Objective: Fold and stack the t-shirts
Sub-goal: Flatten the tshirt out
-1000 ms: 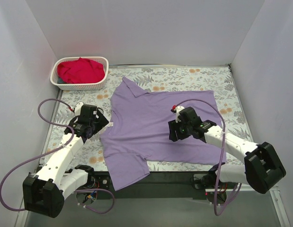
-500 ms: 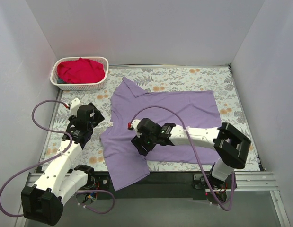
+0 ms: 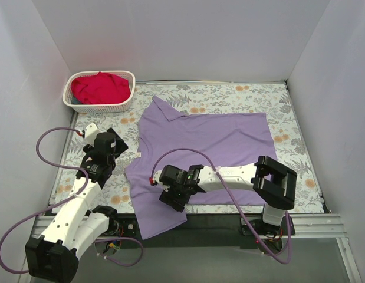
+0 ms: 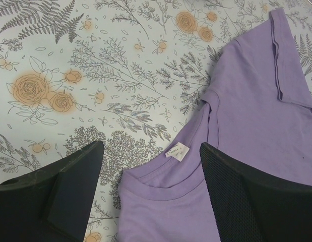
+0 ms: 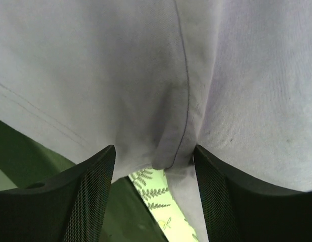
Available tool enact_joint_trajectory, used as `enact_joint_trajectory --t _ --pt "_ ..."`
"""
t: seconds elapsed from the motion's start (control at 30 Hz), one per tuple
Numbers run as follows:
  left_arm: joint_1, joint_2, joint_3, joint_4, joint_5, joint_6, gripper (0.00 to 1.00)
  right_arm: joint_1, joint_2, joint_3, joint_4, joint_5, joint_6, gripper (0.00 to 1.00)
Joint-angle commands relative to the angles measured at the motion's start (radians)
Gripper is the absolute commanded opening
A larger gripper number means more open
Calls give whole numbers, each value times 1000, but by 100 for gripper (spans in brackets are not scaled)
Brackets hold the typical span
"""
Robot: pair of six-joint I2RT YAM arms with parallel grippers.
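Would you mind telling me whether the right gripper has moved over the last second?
Yes. The right gripper has swung left across the purple shirt toward the table's near edge, now at the sleeve seam.

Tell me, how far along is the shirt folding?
Nothing is folded yet: the lavender shirt lies flat. The open right pincer is at its sleeve seam, the open left pincer above its neckline. The red shirt sits in the basket; all folding and stacking remain.

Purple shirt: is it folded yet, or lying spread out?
Spread out. The purple shirt lies flat on the table, both sleeves out, one hanging over the near edge; no fold shows.
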State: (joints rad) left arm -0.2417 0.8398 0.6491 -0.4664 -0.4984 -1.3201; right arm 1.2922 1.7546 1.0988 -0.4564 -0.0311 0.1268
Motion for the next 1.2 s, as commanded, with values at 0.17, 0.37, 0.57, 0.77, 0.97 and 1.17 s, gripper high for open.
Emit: enact_joint_trajectory --t 0.17,0.37,0.57,0.77,0.97,1.17 --pt "-2 15 4 27 10 21 71 6 -76 44 -156 -52 -41 61" --pt "-2 126 30 112 208 65 71 -143 -171 116 -163 74 -90 65" --pt "-2 375 186 204 316 110 71 -555 -199 157 -143 155 -105 64" --pt "-7 677 354 196 382 122 53 -937 -129 197 -47 162 -24 62" --pt "-14 873 500 195 391 134 43 -1174 -17 233 116 108 57 60" --pt "-28 1004 587 195 408 136 33 -1281 129 308 185 40 48 56"
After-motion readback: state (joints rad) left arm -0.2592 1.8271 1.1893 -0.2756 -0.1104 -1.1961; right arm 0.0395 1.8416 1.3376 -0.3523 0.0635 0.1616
